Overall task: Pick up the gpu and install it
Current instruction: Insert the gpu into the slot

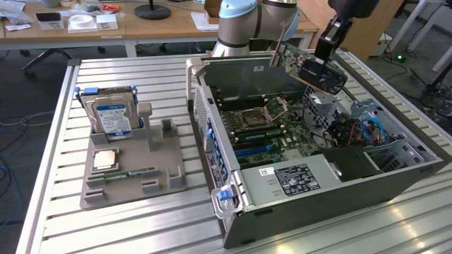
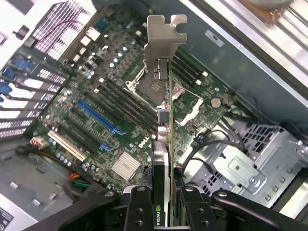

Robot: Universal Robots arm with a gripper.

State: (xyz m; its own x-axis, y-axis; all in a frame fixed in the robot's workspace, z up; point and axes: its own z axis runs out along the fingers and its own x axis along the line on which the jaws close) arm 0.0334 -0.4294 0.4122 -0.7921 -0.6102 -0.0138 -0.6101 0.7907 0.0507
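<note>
My gripper holds the gpu, a green card with a black cooler and a silvery end bracket, in the air above the far side of the open computer case. The card hangs tilted over the motherboard, apart from it. In the wrist view the gpu is seen edge-on between my black fingers, with the gripper shut on it. Its bracket is at the end away from my fingers, and the blue slot lies off to one side of the card.
On the exterior view's left, a grey holder carries a hard drive, a processor chip and a green memory stick. Cables and a drive cage fill the case's right end. Desks stand behind the slatted table.
</note>
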